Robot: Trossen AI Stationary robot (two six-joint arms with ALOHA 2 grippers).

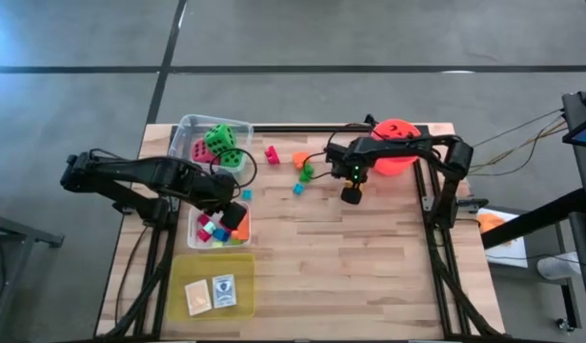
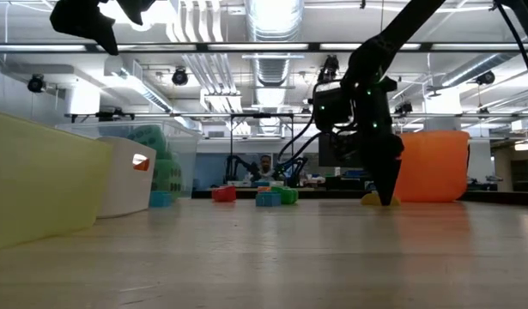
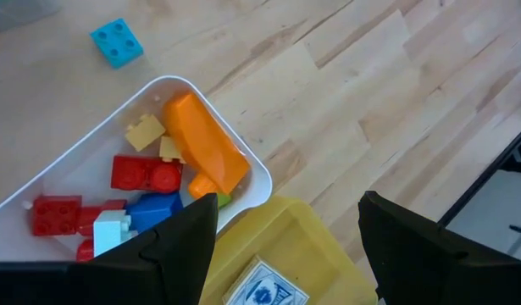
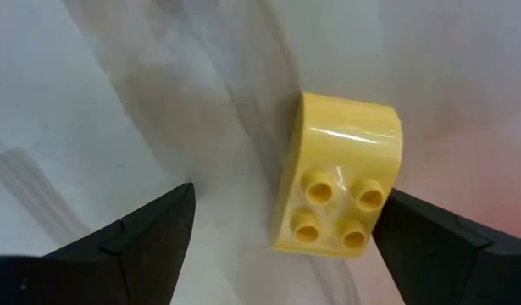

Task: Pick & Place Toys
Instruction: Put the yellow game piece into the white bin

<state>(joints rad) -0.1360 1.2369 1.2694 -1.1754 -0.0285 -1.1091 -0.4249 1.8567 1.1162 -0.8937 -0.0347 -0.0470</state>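
We see right gripper (image 4: 277, 233) down at table (image 1: 369, 257), fingers spread wide either side of yellow block (image 4: 340, 186), not gripping it; block lies beside orange bucket (image 2: 431, 165). Left gripper (image 3: 285, 246) released, empty, above white tub (image 3: 256, 182) of blocks.

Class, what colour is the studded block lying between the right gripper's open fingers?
Yellow: the block, seen best in the right wrist view.
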